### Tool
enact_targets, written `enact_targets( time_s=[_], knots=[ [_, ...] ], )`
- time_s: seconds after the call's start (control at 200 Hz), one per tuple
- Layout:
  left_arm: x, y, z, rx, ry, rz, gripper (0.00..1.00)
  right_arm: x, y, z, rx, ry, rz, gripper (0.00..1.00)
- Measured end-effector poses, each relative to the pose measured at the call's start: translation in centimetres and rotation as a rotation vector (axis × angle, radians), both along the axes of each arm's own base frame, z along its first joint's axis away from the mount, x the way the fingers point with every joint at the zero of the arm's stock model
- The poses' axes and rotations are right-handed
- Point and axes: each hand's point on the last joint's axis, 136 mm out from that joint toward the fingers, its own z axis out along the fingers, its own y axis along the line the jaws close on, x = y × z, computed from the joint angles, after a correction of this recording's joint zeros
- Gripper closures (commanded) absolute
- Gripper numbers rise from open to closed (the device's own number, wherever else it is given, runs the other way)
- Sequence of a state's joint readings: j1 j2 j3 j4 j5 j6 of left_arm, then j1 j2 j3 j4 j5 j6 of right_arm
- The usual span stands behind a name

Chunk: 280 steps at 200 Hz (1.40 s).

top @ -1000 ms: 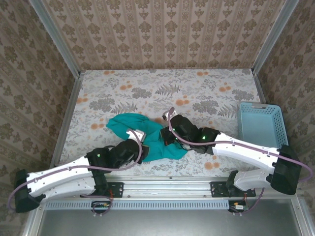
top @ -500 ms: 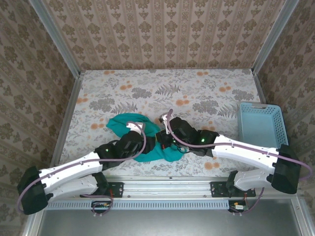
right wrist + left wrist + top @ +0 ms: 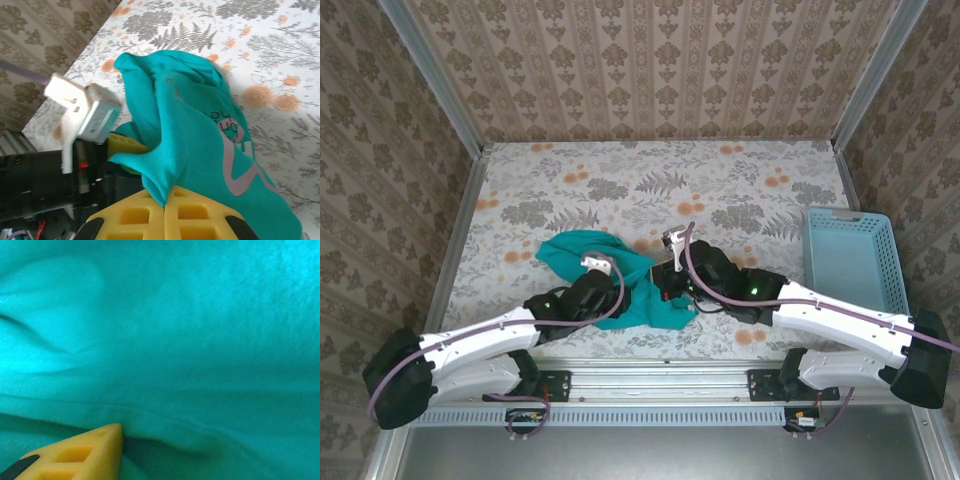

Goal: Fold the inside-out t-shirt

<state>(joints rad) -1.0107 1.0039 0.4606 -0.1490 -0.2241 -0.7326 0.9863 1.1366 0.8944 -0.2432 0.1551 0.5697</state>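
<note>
The inside-out t-shirt [image 3: 582, 252] lies bunched in a teal heap near the table's front edge, between my two arms. My right gripper [image 3: 165, 206] is shut on a raised fold of the t-shirt [image 3: 200, 125], lifted off the table, and grey mirrored lettering shows on the cloth. My right gripper [image 3: 663, 290] meets my left gripper [image 3: 628, 291] at the heap's near right side. In the left wrist view teal cloth [image 3: 200, 315] lies close over everything, with one yellow finger [image 3: 85, 452] lying over a hem. The other finger is hidden.
A light-blue slotted basket [image 3: 847, 214] stands at the right edge of the floral table [image 3: 620, 190]. Patterned walls with metal posts close in the back and both sides. The left arm's white camera mount [image 3: 82, 112] hangs close beside the held fold.
Both arms have shifted to the right. The left gripper has pushed further into the heap, and the right gripper has drawn its fold of cloth rightward with it.
</note>
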Motion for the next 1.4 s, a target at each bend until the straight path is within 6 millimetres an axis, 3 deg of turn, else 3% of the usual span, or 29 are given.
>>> enact_targets(
  time_s=[0.12,0.33,0.475,0.655,0.78,0.905,1.11,1.24,1.4],
  knots=[
    [-0.1,0.4,0.7,-0.021,-0.027,-0.01,0.69,1.2,-1.6,-0.7,-0.035,0.012,-0.06,1.0],
    [-0.3,0.6,2.4,-0.037,-0.093,-0.054,0.8,2.5,-3.3,-2.2,-0.101,0.033,-0.111,0.99],
    [-0.8,0.9,2.1,-0.022,-0.107,-0.092,0.85,3.2,-3.7,-3.3,-0.139,0.044,-0.125,0.84],
    [-2.1,0.2,1.0,-0.039,-0.075,-0.172,0.88,4.8,-4.9,-6.4,-0.245,0.089,-0.171,0.58],
    [-2.3,-0.7,0.8,-0.059,-0.06,-0.203,0.89,4.5,-5.2,-7.5,-0.297,0.105,-0.162,0.52],
    [-2.3,-1.1,0.8,-0.071,-0.056,-0.215,0.89,2.9,-4.2,-6.8,-0.313,0.081,-0.119,0.52],
    [-2.1,-1.4,1.2,-0.089,-0.065,-0.213,0.89,-1.4,0.2,-4.7,-0.184,0.063,0.003,0.54],
    [-2.1,-1.4,1.2,-0.091,-0.065,-0.216,0.9,-2.0,2.2,-6.8,-0.139,0.13,0.009,0.54],
    [-2.2,-1.4,1.2,-0.093,-0.063,-0.219,0.9,-0.5,2.6,-9.3,-0.094,0.236,-0.073,0.52]
  ],
)
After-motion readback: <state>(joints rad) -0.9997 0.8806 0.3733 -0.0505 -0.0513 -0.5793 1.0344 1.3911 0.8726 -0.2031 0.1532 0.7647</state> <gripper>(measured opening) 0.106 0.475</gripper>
